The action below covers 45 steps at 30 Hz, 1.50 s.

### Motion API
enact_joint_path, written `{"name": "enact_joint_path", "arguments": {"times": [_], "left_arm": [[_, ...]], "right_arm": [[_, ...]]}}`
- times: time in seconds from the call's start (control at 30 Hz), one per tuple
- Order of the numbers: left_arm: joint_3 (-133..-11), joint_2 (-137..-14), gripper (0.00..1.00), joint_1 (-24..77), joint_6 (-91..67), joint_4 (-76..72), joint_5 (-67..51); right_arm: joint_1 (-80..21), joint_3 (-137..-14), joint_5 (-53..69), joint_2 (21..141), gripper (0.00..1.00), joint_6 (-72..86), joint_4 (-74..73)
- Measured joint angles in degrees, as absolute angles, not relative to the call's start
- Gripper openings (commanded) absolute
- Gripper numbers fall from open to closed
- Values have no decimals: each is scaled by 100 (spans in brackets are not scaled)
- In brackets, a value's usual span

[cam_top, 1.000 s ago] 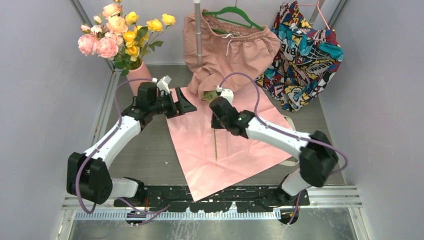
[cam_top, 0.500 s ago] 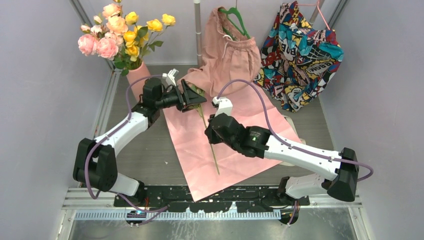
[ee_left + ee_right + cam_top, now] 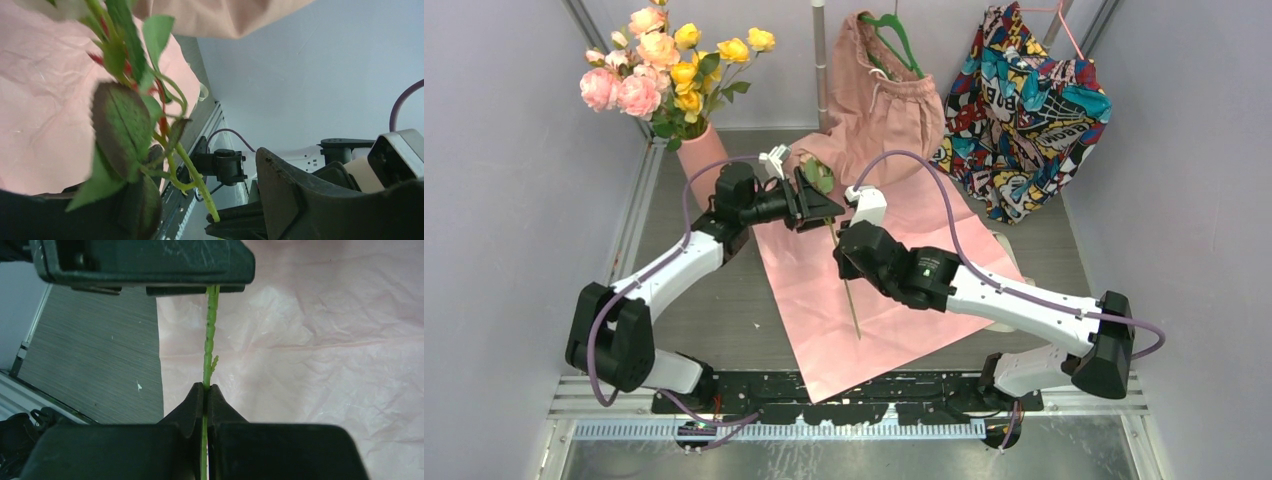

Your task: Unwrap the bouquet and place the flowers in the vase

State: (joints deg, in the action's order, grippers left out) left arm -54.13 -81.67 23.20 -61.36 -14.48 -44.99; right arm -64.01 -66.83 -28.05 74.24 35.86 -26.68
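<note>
The salmon-pink vase point(image 3: 700, 156) stands at the back left, with pink and yellow flowers point(image 3: 664, 65) in it. The bouquet's pink paper point(image 3: 904, 300) lies spread flat mid-table. My right gripper point(image 3: 843, 263) point(image 3: 205, 390) is shut on a thin green stem point(image 3: 853, 312) point(image 3: 210, 335), which it holds above the paper. My left gripper point(image 3: 824, 206) point(image 3: 210, 200) is open around the stem's leafy upper part point(image 3: 125, 125), and its fingers point(image 3: 300, 200) stand apart from the stem. Any bloom on this stem is hidden.
Pink shorts on a green hanger point(image 3: 879, 100) hang by a thin metal pole point(image 3: 820, 60) at the back. A colourful printed garment point(image 3: 1024, 110) hangs back right. Grey walls close in on both sides.
My left gripper has moved right to the stem's leafy top, and its jaws have narrowed. The right arm has risen with the stem. The shorts have bunched up.
</note>
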Motion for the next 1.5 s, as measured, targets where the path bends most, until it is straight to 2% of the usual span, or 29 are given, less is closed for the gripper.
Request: {"name": "enact_joint_path", "arguments": {"times": [0.13,0.27,0.37,0.4,0.5,0.53,0.77,0.9,0.97,1.13,1.27,1.5], "left_arm": [[-5345,-7813,64,2331,-6077,-1194,-4453],[-5332,-7516,49,2324,-5937,-974,-4329],[-5312,-7432,44,2322,-5819,-801,-4193],[-5288,-7422,39,2322,-5802,-779,-4160],[-5177,-7422,6,2322,-5824,-784,-4121],[-5135,-7424,1,2322,-5837,-786,-4104],[-5103,-7450,0,2329,-5977,-873,-4091],[-5107,-7430,0,2342,-5907,-845,-3977],[-5148,-7397,0,2351,-5723,-622,-3820],[-5878,-7347,0,2351,-4969,556,-3151],[-7094,-7216,0,2351,-4021,1428,-2112],[-8390,-6997,0,2202,-2296,1544,-257]], "right_arm": [[-6386,-6871,-2884,7561,1,3465,-2665],[-6364,-6987,-2891,7640,1,3411,-2657],[-6368,-6997,-2899,7642,1,3391,-2633],[-6368,-6997,-2897,7642,1,3387,-2633],[-6364,-6997,-2891,7640,1,3374,-2630],[-6364,-6997,-2888,7640,1,3374,-2630],[-6364,-6984,-2867,7640,3,3374,-2674],[-6364,-6980,-2873,7640,48,3371,-2655],[-6364,-6969,-2923,7620,58,3367,-2613],[-6364,-6759,-3074,7199,59,3319,-2515],[-6364,-6453,-3280,6661,58,3317,-2443],[-6309,-6088,-3511,6211,58,3312,-2460]]}}
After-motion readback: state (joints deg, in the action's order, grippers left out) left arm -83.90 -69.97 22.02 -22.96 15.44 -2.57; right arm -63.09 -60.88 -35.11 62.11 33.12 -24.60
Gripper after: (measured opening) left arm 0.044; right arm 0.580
